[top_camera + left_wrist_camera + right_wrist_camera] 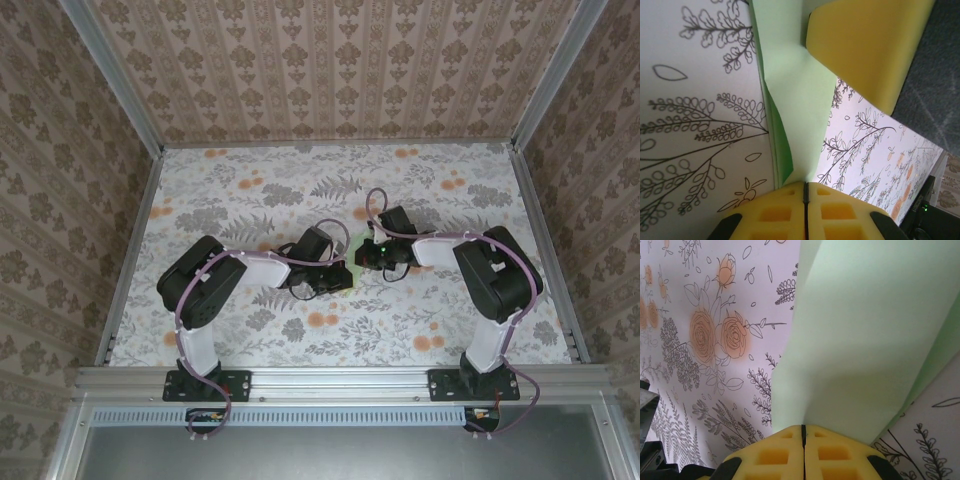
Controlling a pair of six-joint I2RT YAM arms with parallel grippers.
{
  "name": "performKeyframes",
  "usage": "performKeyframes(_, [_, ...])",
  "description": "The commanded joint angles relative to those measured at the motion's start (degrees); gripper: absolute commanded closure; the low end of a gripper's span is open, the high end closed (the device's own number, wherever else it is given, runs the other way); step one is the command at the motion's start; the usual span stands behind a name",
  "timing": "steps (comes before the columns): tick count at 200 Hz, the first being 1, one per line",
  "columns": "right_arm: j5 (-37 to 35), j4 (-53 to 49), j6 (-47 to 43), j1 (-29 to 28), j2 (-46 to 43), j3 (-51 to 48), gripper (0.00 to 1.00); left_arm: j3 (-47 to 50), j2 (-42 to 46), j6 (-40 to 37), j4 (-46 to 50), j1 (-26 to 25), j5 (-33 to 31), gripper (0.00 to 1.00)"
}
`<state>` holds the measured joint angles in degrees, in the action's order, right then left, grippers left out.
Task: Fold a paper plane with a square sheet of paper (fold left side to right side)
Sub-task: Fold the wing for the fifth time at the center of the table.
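The paper plane (796,95) is a folded pale-green sheet lying on the floral table cover, with one flap lifted along a crease. My left gripper (805,185) is shut, its yellow fingertips pinching the paper's near end. A yellow finger of the other gripper (865,45) presses at the far end. In the right wrist view the green paper (865,340) rises to my right gripper (803,427), which is shut on its edge. From above, both grippers meet at mid-table over a sliver of green paper (357,242).
The floral table cover (250,190) spans the work surface. Patterned walls with aluminium rails (130,240) close in the left, right and back. Both arm bases (205,385) sit at the near edge.
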<state>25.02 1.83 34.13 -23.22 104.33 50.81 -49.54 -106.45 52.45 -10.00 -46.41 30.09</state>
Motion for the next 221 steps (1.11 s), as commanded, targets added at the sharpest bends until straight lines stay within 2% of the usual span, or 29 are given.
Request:
performKeyframes(1, [-3.9,-0.5,-2.1,2.3,2.6,1.9,0.92,1.5,-2.6,-1.3,9.2,-0.5,-2.3,0.92])
performKeyframes(221, [4.7,-1.9,-4.6,12.7,10.8,13.1,0.93,2.0,-2.8,-1.1,9.0,-0.5,-2.4,0.93])
